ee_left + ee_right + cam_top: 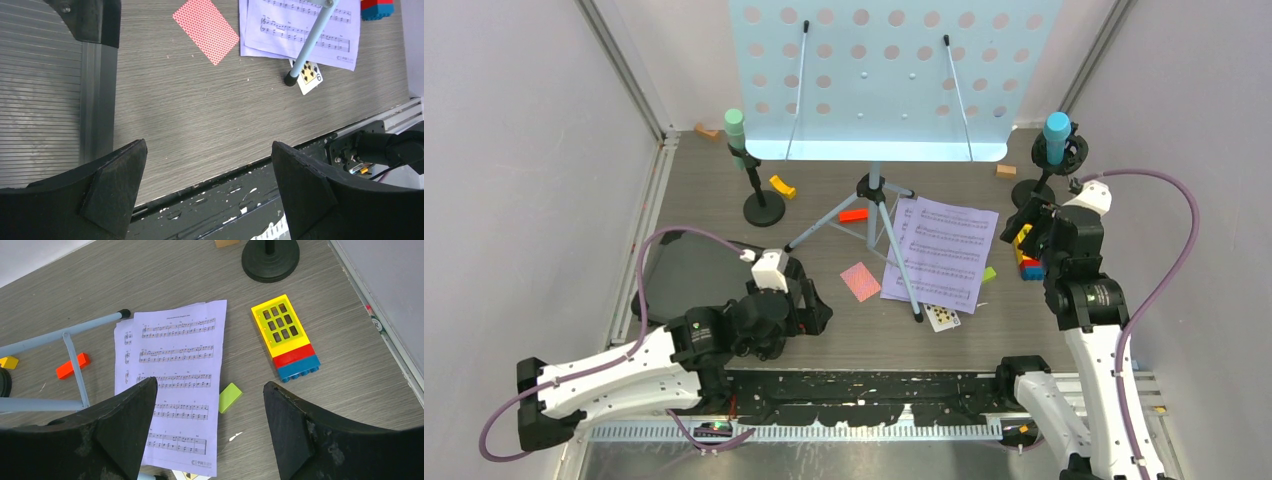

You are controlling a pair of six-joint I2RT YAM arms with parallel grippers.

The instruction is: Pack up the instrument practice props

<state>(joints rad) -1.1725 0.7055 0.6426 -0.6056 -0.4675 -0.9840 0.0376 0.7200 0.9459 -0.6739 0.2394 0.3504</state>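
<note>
Worktop [714,205] is grey wood-grain. The pale blue perforated music rack [879,75] stands at the middle of the far edge, its tripod legs [876,205] splayed toward the centre. The lilac sheet-music pages [944,250] lie flat right of centre. One tripod leg crosses over them toward the near edge, and its black foot sits just beside a face-up playing card [310,75]. The green toy microphone [735,128] sits upright on a black round-based pole [763,208] near the far-left corner. The blue toy microphone [1056,135] sits on its own pole [1032,192] near the far-right corner. A red-backed card [205,30] lies face down just left of the pages. Loose items: a yellow-red-blue block stack [286,337] right of the pages, a small green block [229,396] touching their right edge, and an orange block [853,214] between the tripod legs. The left gripper [207,150] sits low over bare worktop by the near edge, left of centre, with its jaws spread wide and nothing between them. The right gripper [210,387] hangs above the right side, over the pages' right edge and the green block. Its jaws are also well apart and hold nothing.
</note>
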